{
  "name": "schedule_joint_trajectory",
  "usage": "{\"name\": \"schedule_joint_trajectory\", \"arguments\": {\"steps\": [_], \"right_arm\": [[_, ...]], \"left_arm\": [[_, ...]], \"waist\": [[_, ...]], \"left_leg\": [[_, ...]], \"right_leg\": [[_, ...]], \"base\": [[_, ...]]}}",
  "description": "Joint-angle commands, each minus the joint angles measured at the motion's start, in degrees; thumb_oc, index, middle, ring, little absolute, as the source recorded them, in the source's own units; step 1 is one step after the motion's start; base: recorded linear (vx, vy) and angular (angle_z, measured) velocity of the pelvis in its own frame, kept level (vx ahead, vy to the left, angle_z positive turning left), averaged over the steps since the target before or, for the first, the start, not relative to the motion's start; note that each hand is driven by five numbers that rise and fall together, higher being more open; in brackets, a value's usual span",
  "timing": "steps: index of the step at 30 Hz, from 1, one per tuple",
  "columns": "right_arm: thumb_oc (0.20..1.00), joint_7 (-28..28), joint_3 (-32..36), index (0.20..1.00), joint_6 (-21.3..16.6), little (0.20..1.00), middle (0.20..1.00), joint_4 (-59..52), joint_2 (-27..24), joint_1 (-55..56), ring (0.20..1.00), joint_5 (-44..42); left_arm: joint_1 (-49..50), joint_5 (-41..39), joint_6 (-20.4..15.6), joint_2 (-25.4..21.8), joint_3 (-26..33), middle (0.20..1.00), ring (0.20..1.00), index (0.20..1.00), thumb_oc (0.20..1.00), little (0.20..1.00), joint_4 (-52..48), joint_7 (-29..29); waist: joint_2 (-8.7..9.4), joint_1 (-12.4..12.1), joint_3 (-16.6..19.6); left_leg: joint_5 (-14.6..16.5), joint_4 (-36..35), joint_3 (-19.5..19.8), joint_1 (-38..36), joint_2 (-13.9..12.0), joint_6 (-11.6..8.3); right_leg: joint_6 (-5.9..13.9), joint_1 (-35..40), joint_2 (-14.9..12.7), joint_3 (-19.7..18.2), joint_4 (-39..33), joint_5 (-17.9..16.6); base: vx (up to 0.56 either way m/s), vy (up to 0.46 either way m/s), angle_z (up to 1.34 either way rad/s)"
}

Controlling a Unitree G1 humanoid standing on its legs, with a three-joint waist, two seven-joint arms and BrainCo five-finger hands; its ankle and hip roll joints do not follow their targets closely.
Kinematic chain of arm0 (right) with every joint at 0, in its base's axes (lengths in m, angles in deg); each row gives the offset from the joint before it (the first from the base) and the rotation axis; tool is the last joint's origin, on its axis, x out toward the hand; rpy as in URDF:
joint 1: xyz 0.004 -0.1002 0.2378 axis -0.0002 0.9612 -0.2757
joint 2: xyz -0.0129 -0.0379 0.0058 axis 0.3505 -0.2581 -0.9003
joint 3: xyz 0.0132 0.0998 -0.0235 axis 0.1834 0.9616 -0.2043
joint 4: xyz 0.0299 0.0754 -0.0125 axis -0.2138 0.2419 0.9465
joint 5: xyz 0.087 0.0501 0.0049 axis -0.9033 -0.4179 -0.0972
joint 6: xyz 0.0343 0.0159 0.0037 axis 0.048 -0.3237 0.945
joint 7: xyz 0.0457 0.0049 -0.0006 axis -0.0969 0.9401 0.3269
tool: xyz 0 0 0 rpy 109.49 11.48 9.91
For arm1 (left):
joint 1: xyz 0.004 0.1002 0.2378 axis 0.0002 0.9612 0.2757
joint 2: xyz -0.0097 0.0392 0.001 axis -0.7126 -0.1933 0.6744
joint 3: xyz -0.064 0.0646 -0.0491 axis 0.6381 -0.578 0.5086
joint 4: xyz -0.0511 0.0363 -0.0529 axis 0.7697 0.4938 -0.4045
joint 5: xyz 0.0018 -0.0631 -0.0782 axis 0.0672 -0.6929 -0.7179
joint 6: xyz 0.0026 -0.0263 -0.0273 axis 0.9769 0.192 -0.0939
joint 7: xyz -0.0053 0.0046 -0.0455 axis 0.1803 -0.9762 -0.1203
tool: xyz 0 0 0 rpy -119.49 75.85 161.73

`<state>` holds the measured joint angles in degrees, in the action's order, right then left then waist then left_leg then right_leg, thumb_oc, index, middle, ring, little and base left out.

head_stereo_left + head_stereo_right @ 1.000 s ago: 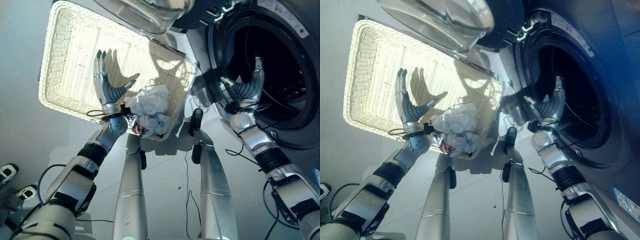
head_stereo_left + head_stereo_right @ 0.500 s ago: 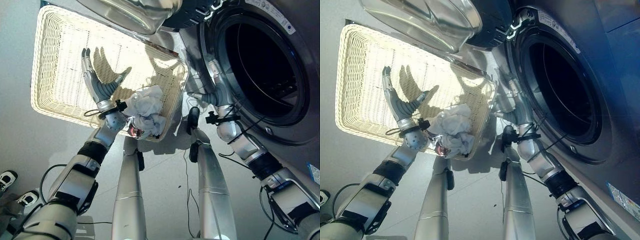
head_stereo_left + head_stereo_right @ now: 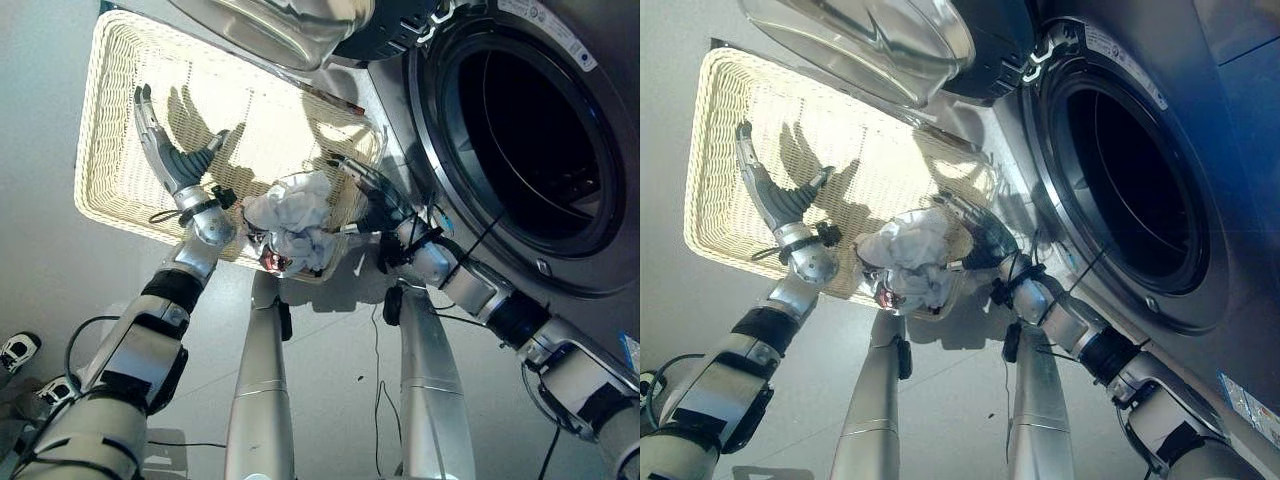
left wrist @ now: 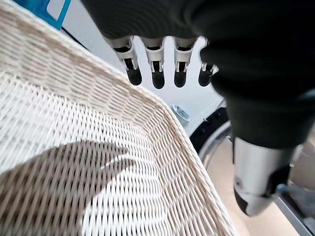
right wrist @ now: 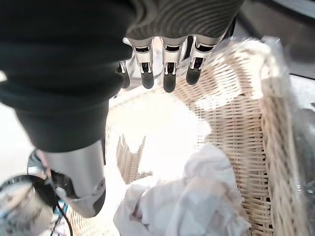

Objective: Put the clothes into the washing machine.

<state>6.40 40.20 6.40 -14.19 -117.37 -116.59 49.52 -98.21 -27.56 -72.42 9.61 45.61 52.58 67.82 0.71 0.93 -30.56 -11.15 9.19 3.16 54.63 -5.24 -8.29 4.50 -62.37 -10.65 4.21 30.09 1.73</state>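
Right hand (image 5: pixel 162 69), fingers straight and spread, hovers just above the crumpled white cloth bundle (image 5: pixel 192 206) in the cream woven wicker basket (image 3: pixel 110 130). Left hand (image 3: pixel 165 150) hangs open, well aside. Cloth looks light, soft, limp; best gathered at its bunched top folds beneath the fingers.

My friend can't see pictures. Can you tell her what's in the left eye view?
A crumpled white bundle of clothes sits in the near corner of a pale woven wicker basket on the floor. The robot's right hand reaches over it with straight fingers, and its left hand is open above the basket. Beside them, the dark grey washing machine stands with its round door open.
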Motion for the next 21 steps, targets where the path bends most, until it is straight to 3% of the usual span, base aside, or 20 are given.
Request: {"name": "schedule_joint_trajectory", "arguments": {"steps": [1, 10, 18, 21], "right_arm": [[1.0, 0.0, -2.9, 1.0, 0.5, 1.0, 1.0, 0.2, 1.2, -0.3, 1.0, -1.8], [1.0, 3.2, -5.1, 1.0, 2.7, 1.0, 1.0, 8.8, 6.2, -4.7, 1.0, -0.3], [1.0, -0.2, -7.1, 1.0, 7.8, 1.0, 1.0, 20.0, 11.0, -8.7, 1.0, -0.1], [1.0, -0.8, -7.3, 1.0, 8.1, 1.0, 1.0, 21.8, 12.0, -9.2, 1.0, -0.1]], "left_arm": [[-3.4, -2.8, -0.7, -0.7, 2.6, 1.0, 1.0, 1.0, 1.0, 1.0, 2.6, 2.3], [-7.3, -2.4, -1.1, 0.5, 1.5, 1.0, 1.0, 1.0, 1.0, 1.0, 5.8, 2.8], [-10.4, -2.5, -0.8, 1.1, 0.1, 1.0, 1.0, 1.0, 1.0, 1.0, 7.9, 2.8], [-10.6, -2.5, -1.1, 1.2, 0.0, 1.0, 1.0, 1.0, 1.0, 1.0, 8.0, 2.5]], "waist": [[-0.1, -0.9, 0.8], [-1.0, -1.7, 0.8], [-2.36, -3.2, 0.8], [-2.55, -3.5, 0.8]], "left_leg": [[3.4, 6.3, -1.5, 1.6, 2.4, 2.64], [3.3, 6.3, -1.3, 1.7, 2.6, 2.6], [3.0, 6.3, -1.0, 1.7, 2.9, 2.78], [2.9, 6.3, -1.0, 1.7, 2.9, 2.83]], "right_leg": [[1.08, 5.5, 1.9, 3.4, -10.7, -6.1], [0.94, 5.2, 1.7, 3.5, -10.6, -6.3], [0.68, 5.2, 1.5, 4.0, -10.1, -6.3], [0.65, 5.1, 1.4, 4.1, -10.0, -6.3]], "base": [[0.0, 0.0, 0.0], [0.0, -0.003, 0.02], [0.0, 0.0, 0.0], [0.0, -0.003, 0.01]]}}
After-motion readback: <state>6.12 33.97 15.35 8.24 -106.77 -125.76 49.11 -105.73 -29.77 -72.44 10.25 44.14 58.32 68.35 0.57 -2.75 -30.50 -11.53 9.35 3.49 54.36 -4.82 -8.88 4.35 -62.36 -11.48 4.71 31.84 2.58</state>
